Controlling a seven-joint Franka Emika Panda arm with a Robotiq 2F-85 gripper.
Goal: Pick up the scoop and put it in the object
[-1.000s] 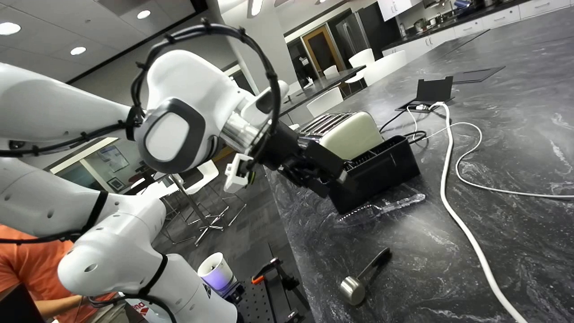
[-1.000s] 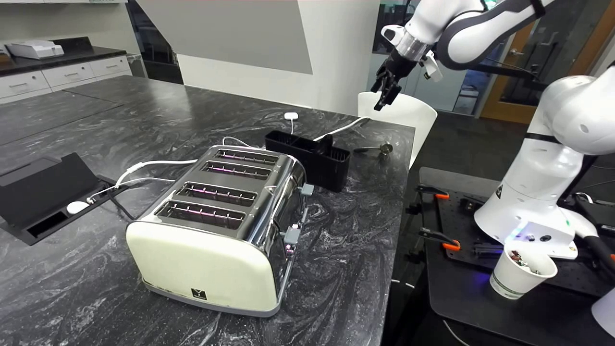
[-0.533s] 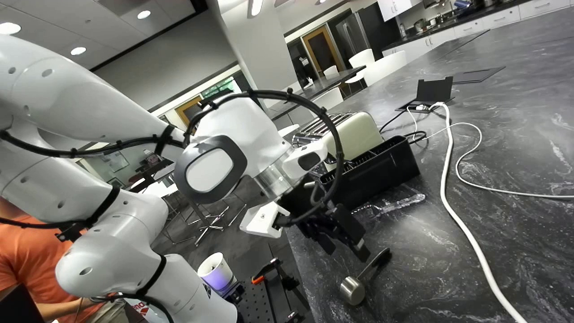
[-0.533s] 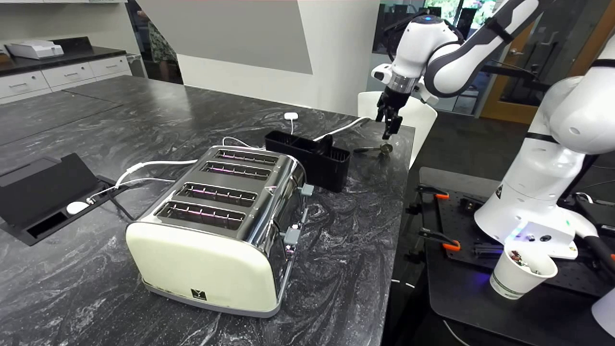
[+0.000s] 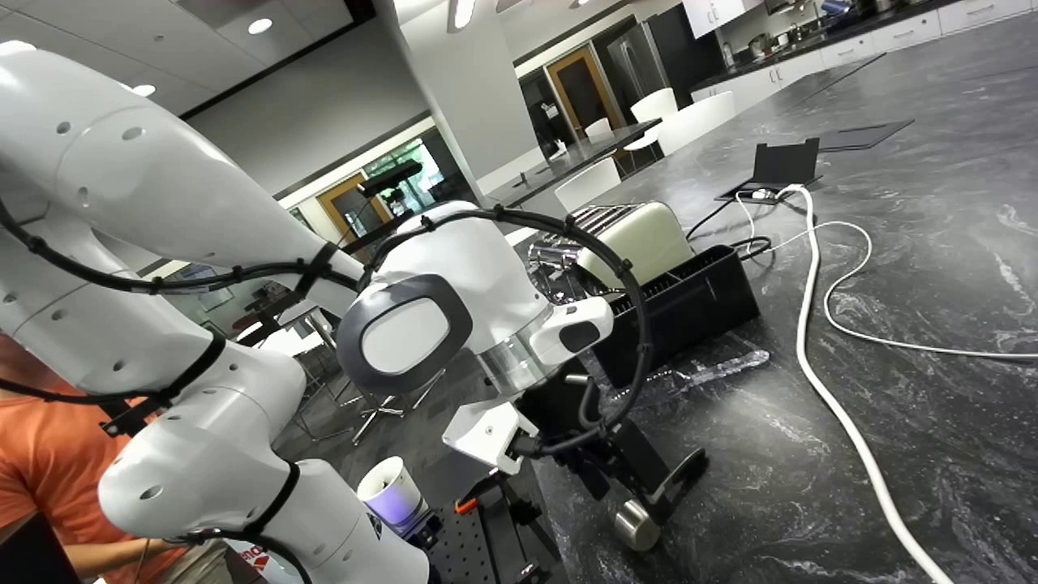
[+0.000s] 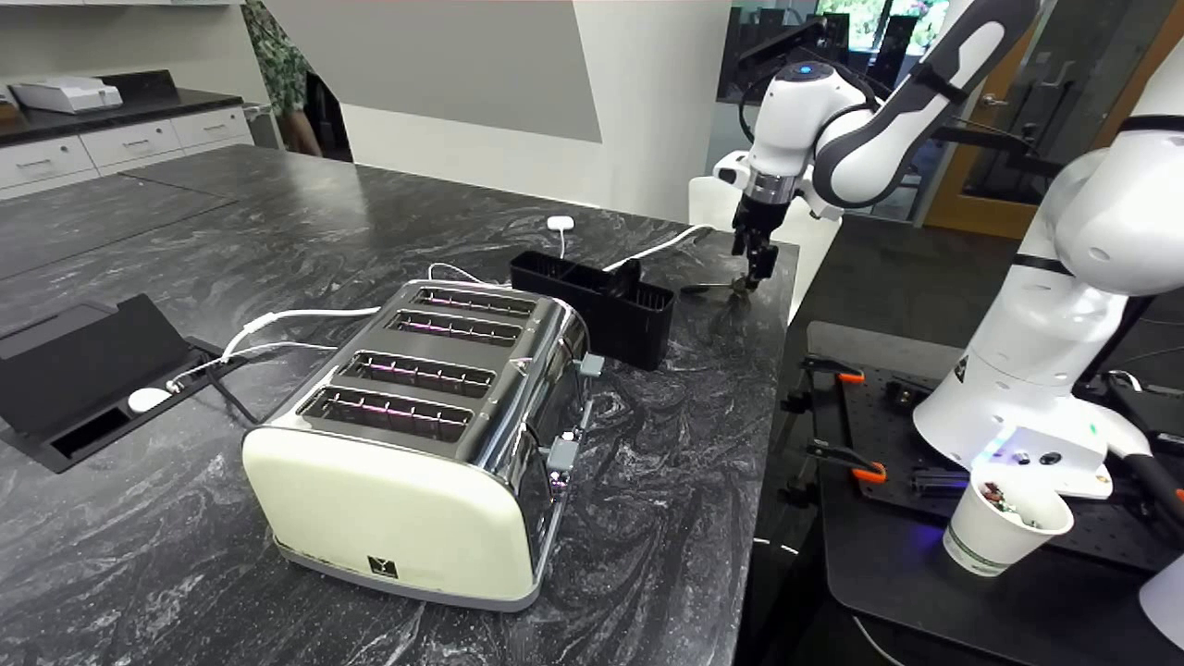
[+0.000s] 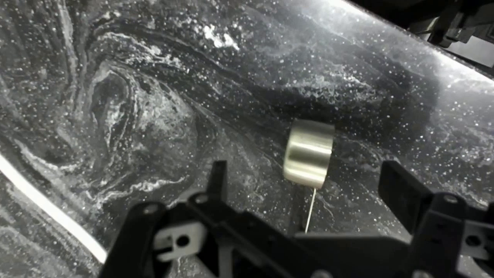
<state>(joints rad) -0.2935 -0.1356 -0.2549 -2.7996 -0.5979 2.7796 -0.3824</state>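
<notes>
The scoop is a small metal cup with a thin handle, lying on the dark table. Its cup (image 5: pixel 638 526) and handle (image 6: pixel 708 288) show in the exterior views. In the wrist view the scoop (image 7: pixel 308 154) has its cup just ahead of the fingertips, and its thin handle runs back between them and under the gripper body. My gripper (image 7: pixel 304 168) is open, with gaps on both sides of the scoop. In both exterior views the gripper (image 5: pixel 631 495) (image 6: pixel 747 266) points down low over the scoop. A long black open-topped box (image 5: pixel 689 316) (image 6: pixel 592 310) stands nearby.
A cream four-slot toaster (image 5: pixel 649 243) (image 6: pixel 398 509) stands beside the black box. A white cable (image 5: pixel 807 341) (image 7: pixel 50 208) runs along the table. The table edge lies close to the scoop. A black hatch (image 6: pixel 92 361) stands open in the table.
My gripper has come down from high above the table to low over the scoop and now points more steeply downward. It stays open. The scoop and the black box have not moved.
</notes>
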